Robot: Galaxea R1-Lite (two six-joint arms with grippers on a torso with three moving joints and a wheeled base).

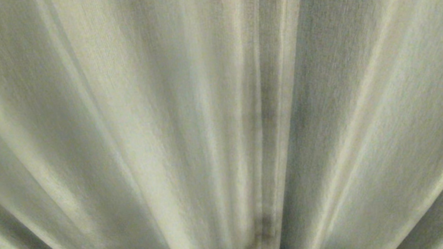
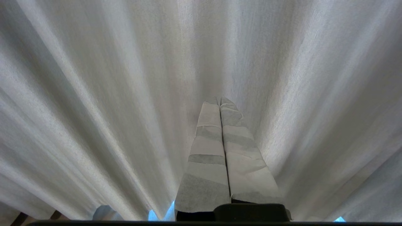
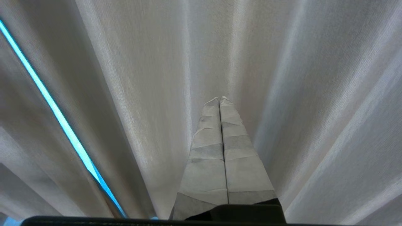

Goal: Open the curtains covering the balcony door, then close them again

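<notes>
Pale beige-grey pleated curtains (image 1: pixel 134 132) fill the whole head view, drawn shut, with the seam where two panels meet (image 1: pixel 264 136) running down the middle. The balcony door is hidden behind them. Neither gripper shows in the head view. In the left wrist view my left gripper (image 2: pixel 220 99) is shut, its tape-wrapped fingers (image 2: pixel 207 147) pressed together with nothing between them, pointing at the curtains (image 2: pixel 94 103). In the right wrist view my right gripper (image 3: pixel 220 98) is likewise shut and empty before the curtains (image 3: pixel 314 110).
A thin bright blue slit of daylight (image 3: pixel 56 113) shows between two folds in the right wrist view. Small blue glimpses (image 2: pixel 163 213) appear low by the left fingers. Fabric folds surround everything else in view.
</notes>
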